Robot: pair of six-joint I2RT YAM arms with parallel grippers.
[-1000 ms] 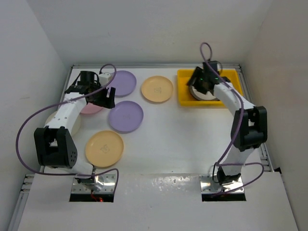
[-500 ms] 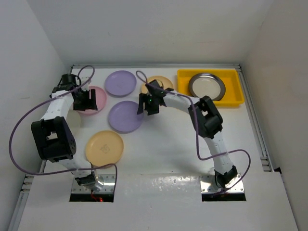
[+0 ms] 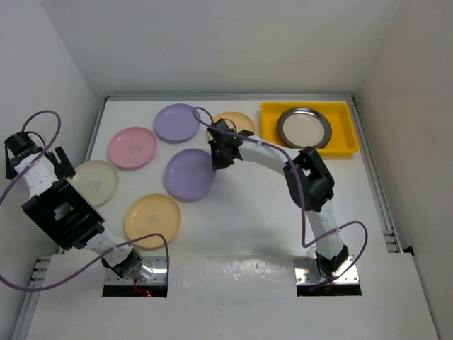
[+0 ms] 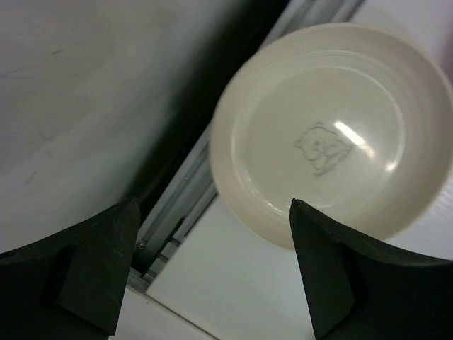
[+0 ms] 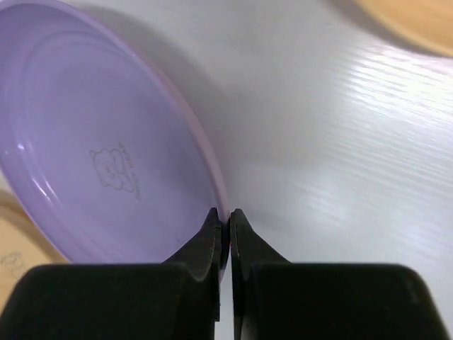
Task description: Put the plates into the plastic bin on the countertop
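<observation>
My right gripper [image 3: 218,157] [image 5: 228,216] is shut on the right rim of a purple plate [image 3: 188,175] [image 5: 106,163] near the middle of the countertop [image 3: 255,205]. A second purple plate [image 3: 177,122], a pink plate [image 3: 132,147], a cream plate [image 3: 94,183] [image 4: 333,134] and two orange-yellow plates [image 3: 152,221] [image 3: 237,122] lie around it. The yellow plastic bin [image 3: 272,138] at the back right holds a metal-rimmed plate [image 3: 304,126]. My left gripper [image 3: 60,164] [image 4: 212,205] stands open and empty at the far left edge, just short of the cream plate.
White walls close in the left, back and right sides. A metal rail [image 4: 177,212] runs along the countertop's left edge under my left gripper. The right arm reaches across one orange-yellow plate and hides part of it.
The right arm swung from the bin to the middle purple plate and shut on its rim; the plate shifted slightly. The left arm pulled away from the pink plate to the far left edge.
</observation>
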